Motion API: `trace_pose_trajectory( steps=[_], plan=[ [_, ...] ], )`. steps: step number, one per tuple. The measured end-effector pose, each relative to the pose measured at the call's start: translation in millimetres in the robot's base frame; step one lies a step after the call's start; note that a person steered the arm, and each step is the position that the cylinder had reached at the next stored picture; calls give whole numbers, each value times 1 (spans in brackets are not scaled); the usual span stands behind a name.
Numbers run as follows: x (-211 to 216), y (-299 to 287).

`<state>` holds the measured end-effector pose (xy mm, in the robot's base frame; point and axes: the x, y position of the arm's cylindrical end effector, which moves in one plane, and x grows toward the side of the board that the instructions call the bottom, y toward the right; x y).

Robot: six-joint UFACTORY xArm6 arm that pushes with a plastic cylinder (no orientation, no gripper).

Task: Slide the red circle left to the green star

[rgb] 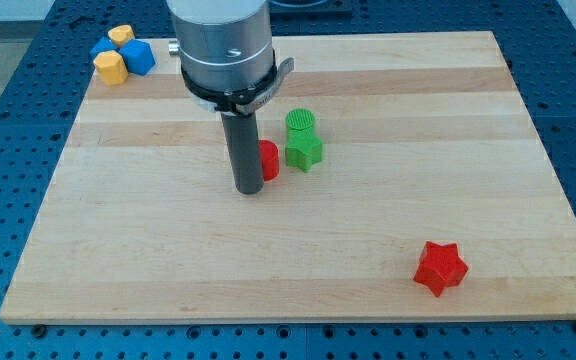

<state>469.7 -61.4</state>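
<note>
The red circle point(269, 160) sits near the board's middle, partly hidden behind my rod. My tip point(248, 188) rests on the board right against the circle's left side, at its lower left. The green star point(304, 152) lies just to the circle's right, close to it or touching. A green circle point(301, 123) stands directly above the star, next to it.
A red star point(440, 268) lies at the lower right. At the upper left corner, a cluster of two yellow blocks point(111, 67) and two blue blocks point(139, 56) sits at the edge of the wooden board point(118, 250). The arm's grey body point(221, 45) hangs over the top centre.
</note>
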Motion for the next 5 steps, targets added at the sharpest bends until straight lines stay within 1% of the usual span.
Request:
trace_pose_trajectory(
  steps=[3, 4, 5],
  plan=[
    [-21, 0],
    [-8, 0],
    [27, 19]
  ],
)
